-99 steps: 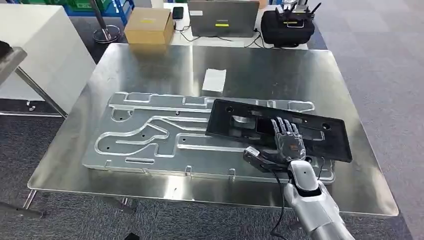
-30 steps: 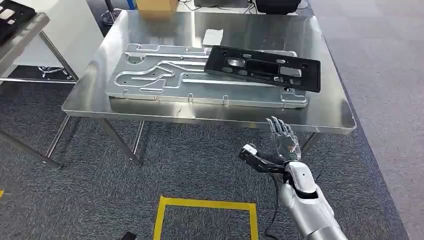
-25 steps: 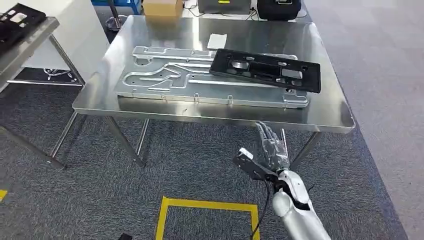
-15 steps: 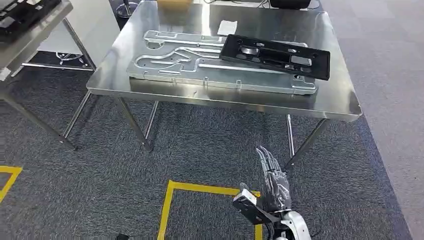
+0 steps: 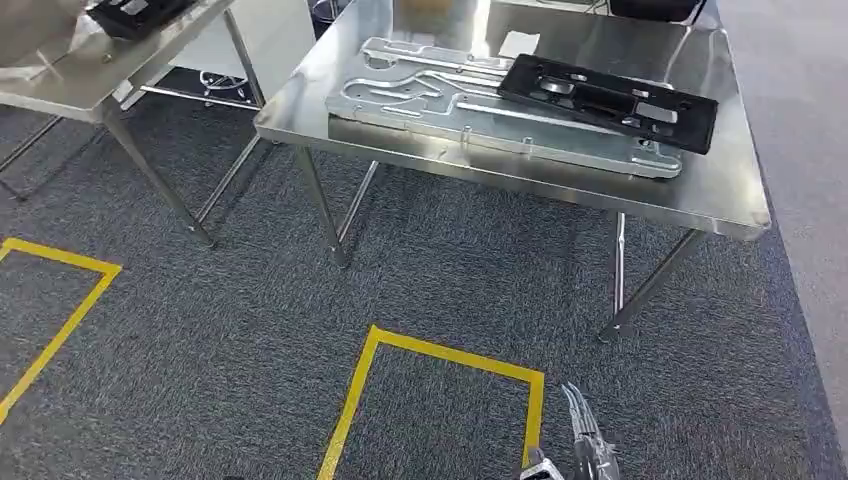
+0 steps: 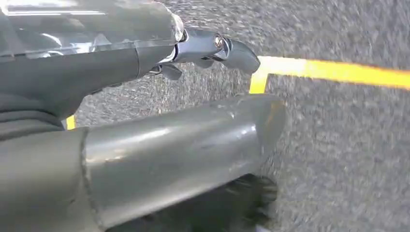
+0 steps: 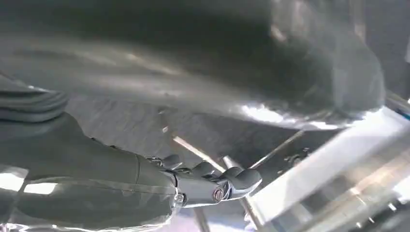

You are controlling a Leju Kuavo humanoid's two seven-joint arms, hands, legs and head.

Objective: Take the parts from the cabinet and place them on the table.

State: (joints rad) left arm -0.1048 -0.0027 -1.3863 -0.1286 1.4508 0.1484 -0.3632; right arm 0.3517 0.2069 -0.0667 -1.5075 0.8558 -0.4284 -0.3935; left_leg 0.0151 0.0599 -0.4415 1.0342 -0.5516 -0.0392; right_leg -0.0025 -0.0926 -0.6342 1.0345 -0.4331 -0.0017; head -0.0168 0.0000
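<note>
Since the earlier frame my view swings left, the empty, spread-fingered right hand (image 5: 588,450) dropping below the table (image 5: 700,190) where the black part (image 5: 608,101) lies lengthwise; left hand's (image 6: 203,48) fingers unclear.

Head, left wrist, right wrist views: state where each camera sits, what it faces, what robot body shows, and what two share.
Head: high, looking down at the table, black part, floor tape; right hand at bottom edge.
Left wrist: behind the left hand, facing carpet.
Right wrist: behind the right hand, facing blurred metal legs.
Shared: head and left wrist both show yellow floor tape.
</note>
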